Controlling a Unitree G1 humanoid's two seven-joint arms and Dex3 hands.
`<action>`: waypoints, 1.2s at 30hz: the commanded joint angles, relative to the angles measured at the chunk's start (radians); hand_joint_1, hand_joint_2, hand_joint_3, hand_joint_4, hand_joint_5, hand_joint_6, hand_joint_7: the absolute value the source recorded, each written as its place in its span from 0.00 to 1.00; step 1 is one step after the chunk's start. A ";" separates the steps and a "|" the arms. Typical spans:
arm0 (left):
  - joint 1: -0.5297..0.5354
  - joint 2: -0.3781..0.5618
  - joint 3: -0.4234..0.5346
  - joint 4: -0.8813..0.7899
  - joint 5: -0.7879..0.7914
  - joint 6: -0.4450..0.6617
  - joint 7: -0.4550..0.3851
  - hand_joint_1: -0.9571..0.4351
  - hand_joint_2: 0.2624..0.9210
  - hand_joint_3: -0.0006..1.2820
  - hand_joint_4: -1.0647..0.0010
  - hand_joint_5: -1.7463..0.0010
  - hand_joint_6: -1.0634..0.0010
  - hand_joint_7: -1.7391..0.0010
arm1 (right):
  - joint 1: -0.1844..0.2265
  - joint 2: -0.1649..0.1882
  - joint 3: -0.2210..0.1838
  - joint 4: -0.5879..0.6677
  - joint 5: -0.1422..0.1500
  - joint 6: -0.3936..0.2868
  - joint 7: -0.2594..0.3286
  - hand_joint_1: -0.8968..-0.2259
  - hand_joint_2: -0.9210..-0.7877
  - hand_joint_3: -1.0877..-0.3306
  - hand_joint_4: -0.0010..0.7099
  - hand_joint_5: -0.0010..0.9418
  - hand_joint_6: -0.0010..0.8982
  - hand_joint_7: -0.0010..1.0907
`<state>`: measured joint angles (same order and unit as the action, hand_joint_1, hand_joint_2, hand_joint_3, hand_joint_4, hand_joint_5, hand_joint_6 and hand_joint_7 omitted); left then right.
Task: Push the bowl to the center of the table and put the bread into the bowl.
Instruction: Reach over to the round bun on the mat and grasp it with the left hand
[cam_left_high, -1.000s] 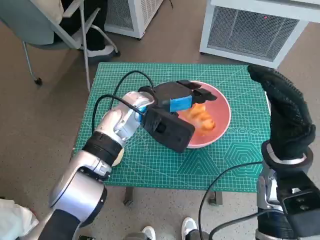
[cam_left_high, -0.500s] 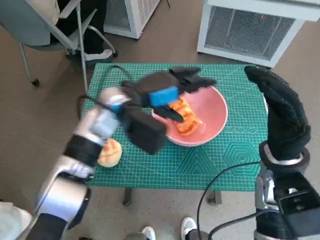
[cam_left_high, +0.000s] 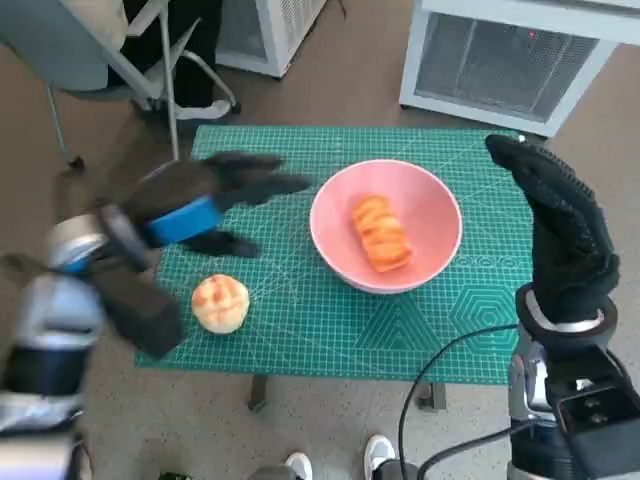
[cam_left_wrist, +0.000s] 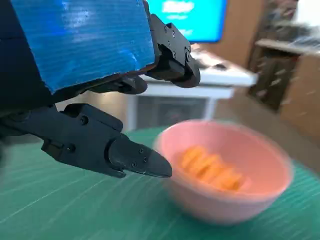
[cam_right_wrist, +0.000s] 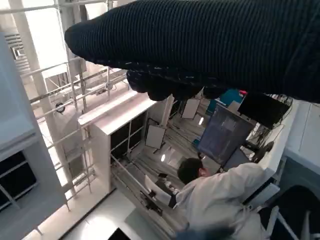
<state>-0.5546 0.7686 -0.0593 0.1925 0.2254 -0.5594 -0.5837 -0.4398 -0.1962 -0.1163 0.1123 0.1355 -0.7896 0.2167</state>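
Note:
A pink bowl (cam_left_high: 432, 245) stands near the middle of the green mat, slightly right, with an orange ridged bread (cam_left_high: 380, 232) lying in it. The left wrist view shows the same bowl (cam_left_wrist: 235, 197) and bread (cam_left_wrist: 212, 167), blurred. My left hand (cam_left_high: 205, 205) hovers over the mat's left part, well clear of the bowl, fingers spread and holding nothing; its fingers (cam_left_wrist: 125, 152) show empty. My right hand (cam_left_high: 565, 235) is raised upright at the table's right edge, empty, its glove (cam_right_wrist: 210, 47) seen from behind. A round bun (cam_left_high: 220, 302) lies near the front left corner.
The green cutting mat (cam_left_high: 300, 335) covers the small table. A chair (cam_left_high: 90, 60) stands at the back left, white units (cam_left_high: 510, 55) behind the table. Shoes (cam_left_high: 380, 455) show by the front edge. A person (cam_right_wrist: 215, 192) appears in the right wrist view.
My left hand has let go of the bread in the bowl and swung left, away from the bowl. The bun is now uncovered. The right hand stays put.

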 joint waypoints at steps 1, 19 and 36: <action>0.100 0.062 0.045 -0.076 -0.029 0.010 -0.026 0.42 0.92 0.00 0.56 1.00 0.53 0.94 | 0.011 0.004 0.008 -0.001 0.012 0.010 0.007 0.44 0.00 0.41 0.42 0.00 0.00 0.61; 0.357 0.058 0.093 -0.116 0.024 0.026 0.040 0.40 0.88 0.00 0.68 1.00 0.60 0.99 | -0.015 0.006 0.029 0.049 0.043 0.000 0.041 0.42 0.00 0.42 0.41 0.00 0.00 0.61; 0.312 -0.035 -0.065 0.070 0.206 0.112 0.117 0.47 0.89 0.00 0.72 1.00 0.64 1.00 | -0.014 -0.008 0.029 0.041 0.076 0.026 0.089 0.44 0.00 0.42 0.41 0.00 0.00 0.59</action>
<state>-0.2161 0.7482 -0.0988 0.2239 0.4044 -0.4696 -0.4754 -0.4653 -0.1951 -0.0856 0.1545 0.2010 -0.7775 0.2929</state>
